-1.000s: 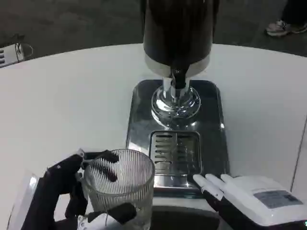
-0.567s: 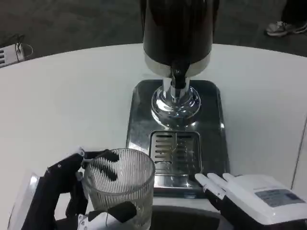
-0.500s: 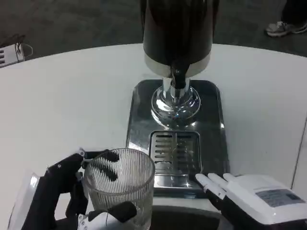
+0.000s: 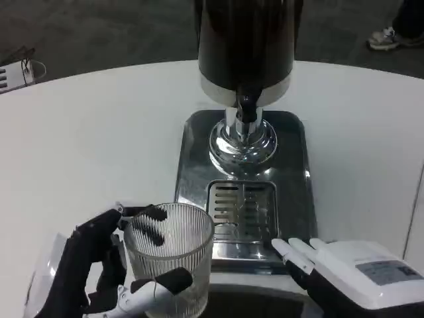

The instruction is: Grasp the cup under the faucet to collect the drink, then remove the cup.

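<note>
Left hand [image 4: 99, 265] gripping cup [image 4: 169, 255] by drip tray [image 4: 242, 211] edge; right hand [image 4: 344, 268] open, empty.

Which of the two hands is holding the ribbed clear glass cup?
The left hand: its fingers wrap the ribbed clear glass cup. The right hand lies flat, holding nothing.

Cup: a ribbed glass cup [image 4: 169, 255], upright, looks empty.
Left hand: left hand [image 4: 99, 265] wraps around the cup.
Right hand: right hand [image 4: 344, 271] by the drink machine's metal tray [image 4: 242, 212].
Faucet: faucet [image 4: 246, 106] above the tray.
</note>
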Robot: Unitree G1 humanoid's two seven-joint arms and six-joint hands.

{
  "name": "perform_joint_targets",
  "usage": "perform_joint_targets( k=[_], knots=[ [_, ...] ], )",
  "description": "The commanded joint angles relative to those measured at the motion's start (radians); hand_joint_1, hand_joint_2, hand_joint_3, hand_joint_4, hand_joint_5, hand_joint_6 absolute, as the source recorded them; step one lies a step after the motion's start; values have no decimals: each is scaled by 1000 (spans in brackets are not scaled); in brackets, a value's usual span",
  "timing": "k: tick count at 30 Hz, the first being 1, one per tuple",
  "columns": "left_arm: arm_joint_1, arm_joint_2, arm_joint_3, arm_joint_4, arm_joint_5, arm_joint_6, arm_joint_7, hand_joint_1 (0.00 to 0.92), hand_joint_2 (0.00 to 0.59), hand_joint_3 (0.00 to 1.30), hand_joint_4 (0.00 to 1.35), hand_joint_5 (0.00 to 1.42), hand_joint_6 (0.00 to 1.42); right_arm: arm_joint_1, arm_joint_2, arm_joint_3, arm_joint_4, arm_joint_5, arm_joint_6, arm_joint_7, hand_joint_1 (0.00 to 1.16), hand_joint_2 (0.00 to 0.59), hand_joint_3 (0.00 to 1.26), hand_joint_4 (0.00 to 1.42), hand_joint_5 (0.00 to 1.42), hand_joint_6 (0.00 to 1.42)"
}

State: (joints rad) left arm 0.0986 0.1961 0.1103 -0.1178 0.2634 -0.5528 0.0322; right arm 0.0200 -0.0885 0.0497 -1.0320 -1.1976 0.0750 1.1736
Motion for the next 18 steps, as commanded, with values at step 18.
perform_joint_targets(
  k=[18],
  knots=[
    [-489,55,-78,541,224,-46,274,556,0,979,1086,1300,1424,31,13,-75,-15,72,-40,-39,552,421,0,0,0,0]
  ],
)
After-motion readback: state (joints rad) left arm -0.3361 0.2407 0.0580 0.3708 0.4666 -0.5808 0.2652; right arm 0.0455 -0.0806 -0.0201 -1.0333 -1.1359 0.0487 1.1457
